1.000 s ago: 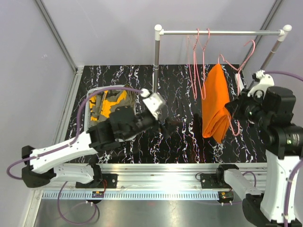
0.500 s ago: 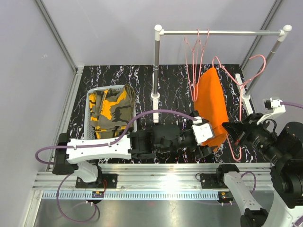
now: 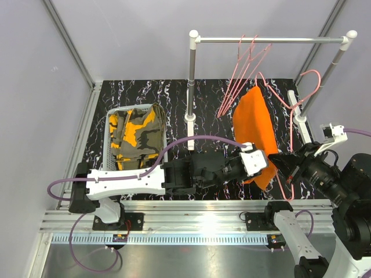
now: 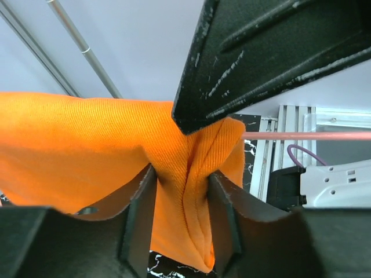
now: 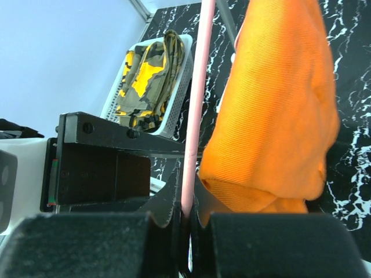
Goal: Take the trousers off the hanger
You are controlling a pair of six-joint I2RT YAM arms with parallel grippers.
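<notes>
The step in hand is judged to be the pulling of the orange trousers [image 3: 254, 130] off the pink hanger [image 5: 197, 87]. The garment is draped over this hanger, above the right part of the black marbled table [image 3: 174, 95] and in front of the rail [image 3: 272, 40]. The hanger's hook seems to be free of the rail and only held by the arm, though this cannot be told for certain.

The camouflage trousers [image 3: 136, 130] are already laid in the white basket [image 3: 110, 116] at the left, well apart from the rail. A dark pair cannot be made out. Two empty hangers [image 3: 243, 66] are seen on the rail.

The left gripper [image 4: 182, 200] is closed only part of the way, because it is still closing on the orange cloth between its two fingers [image 4: 142, 214]. The right gripper [image 5: 186, 223] is closed almost completely on the thin wire of the hanger, just beside the lower edge of the cloth.

For the next move, a pull of the cloth away from the hanger is probably called for, to the left and toward the basket. The wire should be kept steady by the right arm, so that the cloth slides off and is not dragged together with it.
</notes>
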